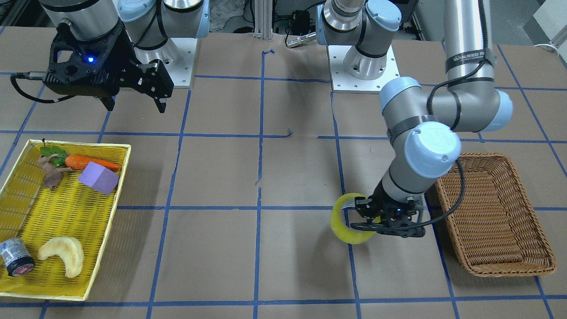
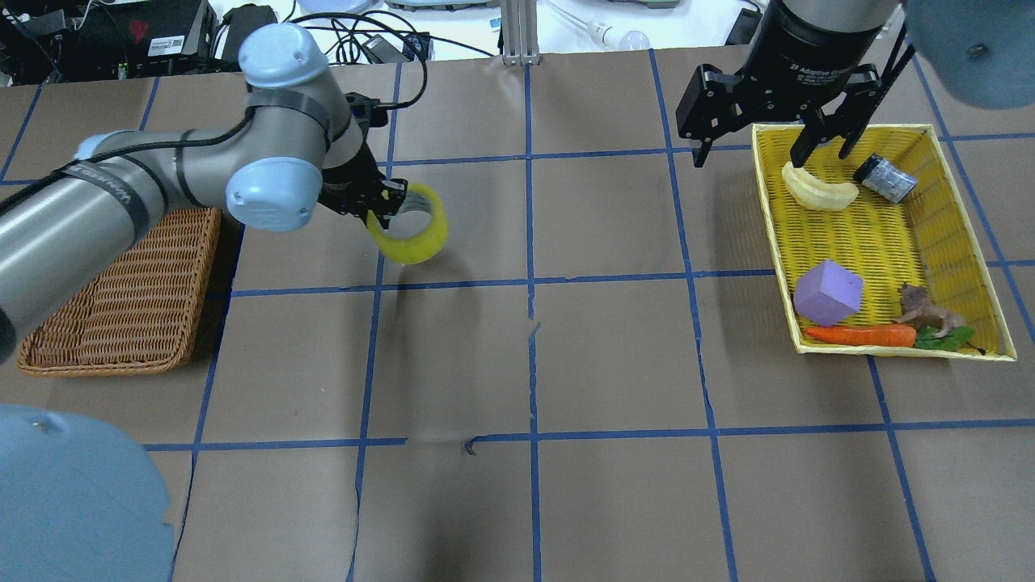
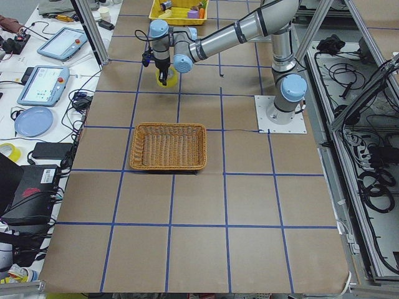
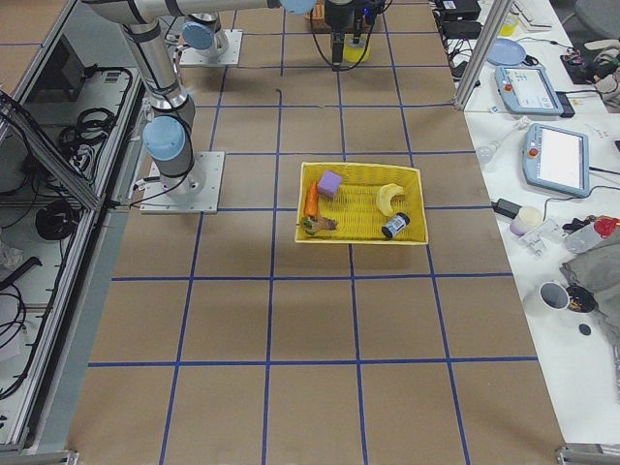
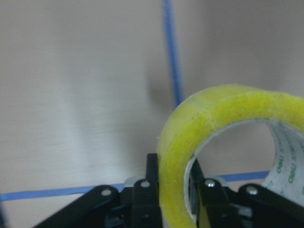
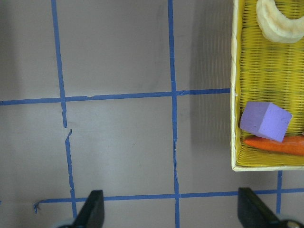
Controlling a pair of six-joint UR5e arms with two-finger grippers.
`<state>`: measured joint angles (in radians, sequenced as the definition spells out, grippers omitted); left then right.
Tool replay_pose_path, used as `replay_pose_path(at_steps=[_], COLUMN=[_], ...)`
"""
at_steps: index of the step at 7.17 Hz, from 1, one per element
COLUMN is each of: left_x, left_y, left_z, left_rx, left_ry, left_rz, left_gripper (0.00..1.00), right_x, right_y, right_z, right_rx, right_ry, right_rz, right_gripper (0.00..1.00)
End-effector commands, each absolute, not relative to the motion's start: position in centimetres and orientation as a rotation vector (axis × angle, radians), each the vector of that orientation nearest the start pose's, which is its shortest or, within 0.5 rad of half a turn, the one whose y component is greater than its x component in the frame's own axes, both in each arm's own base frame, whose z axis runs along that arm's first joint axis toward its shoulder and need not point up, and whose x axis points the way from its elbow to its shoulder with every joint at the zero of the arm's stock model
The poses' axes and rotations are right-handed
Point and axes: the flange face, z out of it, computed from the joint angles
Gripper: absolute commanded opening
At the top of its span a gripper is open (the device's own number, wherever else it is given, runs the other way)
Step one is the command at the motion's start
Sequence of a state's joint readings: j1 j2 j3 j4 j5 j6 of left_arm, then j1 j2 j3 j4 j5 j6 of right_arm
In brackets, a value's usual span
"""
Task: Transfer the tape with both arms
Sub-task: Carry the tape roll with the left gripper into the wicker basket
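Observation:
The yellow translucent tape stands on edge in my left gripper, which is shut on the roll's wall, one finger inside the ring and one outside. It is held over the table just beside the wicker basket. It also shows in the overhead view and fills the left wrist view. My right gripper is open and empty. It hangs high near its base, over the table beside the yellow tray, and its fingertips show over bare table.
The yellow tray holds a carrot, a purple block, a pale banana shape, a small grey cylinder and a brown toy. The wicker basket has nothing in it. Blue tape lines grid the brown table.

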<state>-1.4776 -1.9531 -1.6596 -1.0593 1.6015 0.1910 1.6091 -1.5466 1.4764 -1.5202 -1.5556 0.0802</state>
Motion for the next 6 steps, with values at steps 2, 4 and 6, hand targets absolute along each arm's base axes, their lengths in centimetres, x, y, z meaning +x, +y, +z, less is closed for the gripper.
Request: replay_pose_path(at_steps=[2,4,6], left_x=[8.7,19.0,25.8], left_y=[-61.3,-59.0,-56.9], left_z=[30.8,30.7,28.9], left_rx=[0.234,0.272,0.318], left_ry=[3.042,3.036,3.028], left_rz=[-0.069,-0.055,-0.050], left_gripper=[0.00,0.00,0.00], right_x=[15.5,15.5,15.5], right_y=[-49.6,-49.6,-49.6], right_z=[51.7,51.6,51.6], right_rx=[0.074,0.074,0.076], right_ry=[3.124,3.121,3.118], right_rz=[-0.032,-0.029,-0.027], right_gripper=[1.00,1.00,1.00])
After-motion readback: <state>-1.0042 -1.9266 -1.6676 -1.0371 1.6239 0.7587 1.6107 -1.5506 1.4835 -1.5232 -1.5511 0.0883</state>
